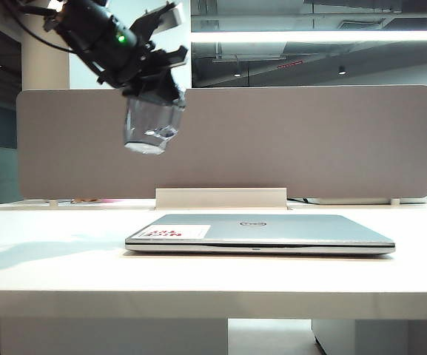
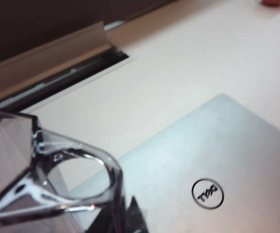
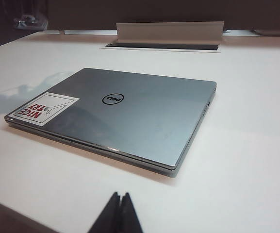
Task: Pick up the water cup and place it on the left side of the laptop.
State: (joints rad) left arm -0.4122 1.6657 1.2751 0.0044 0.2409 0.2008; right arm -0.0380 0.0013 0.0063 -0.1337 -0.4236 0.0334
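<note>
left end effector (image 1: 154, 92) clamps water cup (image 1: 151, 126) high above laptop (image 1: 261, 231) left end | free bench (image 1: 50, 244) lies down-left | right end effector (image 3: 119, 213) pinched shut, empty, near laptop front

The left gripper (image 1: 154, 74) shows plainly above the see-through grey-tinted plastic mug (image 1: 152, 126) it clamps. In the left wrist view that mug gets chopped by the frame edge, same for the thin silver-grey laptop (image 2: 217, 165). The right gripper (image 3: 118, 213) shows only pressed-together dark tips.
</note>
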